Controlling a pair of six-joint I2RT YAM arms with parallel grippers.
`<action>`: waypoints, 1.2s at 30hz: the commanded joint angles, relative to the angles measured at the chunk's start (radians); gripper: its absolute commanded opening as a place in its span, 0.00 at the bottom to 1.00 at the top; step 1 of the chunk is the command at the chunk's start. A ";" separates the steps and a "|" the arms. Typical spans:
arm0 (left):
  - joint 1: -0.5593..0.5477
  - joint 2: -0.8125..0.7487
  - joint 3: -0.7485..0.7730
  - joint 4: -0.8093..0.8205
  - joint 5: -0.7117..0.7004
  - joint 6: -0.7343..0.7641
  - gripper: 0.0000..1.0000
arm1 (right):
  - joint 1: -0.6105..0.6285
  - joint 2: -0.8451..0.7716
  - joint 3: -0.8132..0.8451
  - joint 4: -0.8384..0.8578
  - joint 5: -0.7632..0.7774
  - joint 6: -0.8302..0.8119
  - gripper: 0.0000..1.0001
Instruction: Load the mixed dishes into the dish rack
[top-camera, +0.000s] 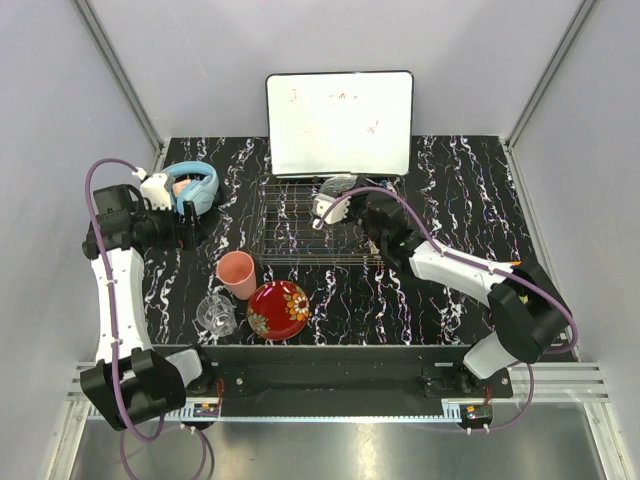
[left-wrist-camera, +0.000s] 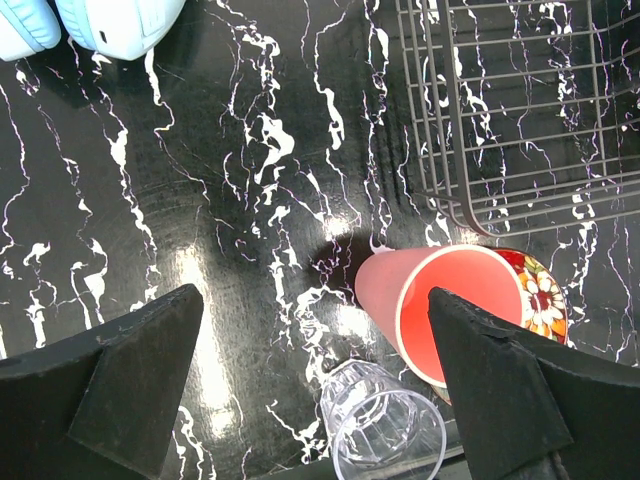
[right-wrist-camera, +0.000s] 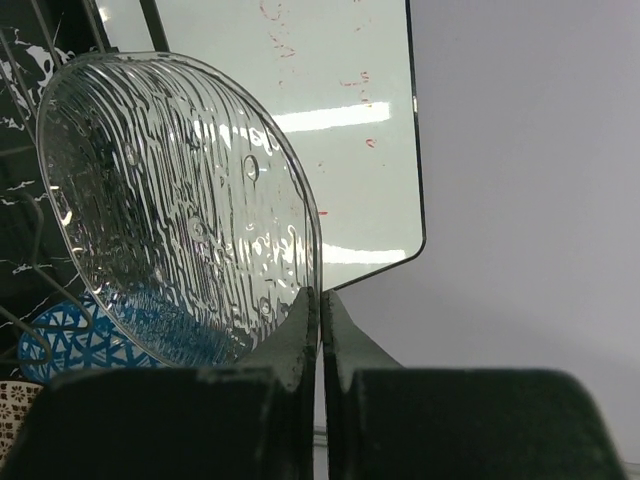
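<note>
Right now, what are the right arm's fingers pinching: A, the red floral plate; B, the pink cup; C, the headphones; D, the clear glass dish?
D: the right fingers are closed on the rim of the clear glass dish, held up on edge.

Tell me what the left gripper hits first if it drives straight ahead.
Probably the bare black tabletop, just beside the pink cup; the open left gripper may clip the cup, since depth is unclear.
</note>
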 joint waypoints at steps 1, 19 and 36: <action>0.006 0.003 0.018 0.050 0.018 -0.008 0.99 | -0.020 -0.002 -0.030 0.066 -0.042 0.013 0.00; 0.007 -0.003 0.029 0.051 0.010 -0.008 0.99 | -0.031 0.084 -0.091 0.146 -0.008 0.123 0.00; 0.007 -0.020 0.039 0.051 0.007 -0.008 0.99 | -0.008 -0.025 -0.081 0.131 0.205 0.350 0.54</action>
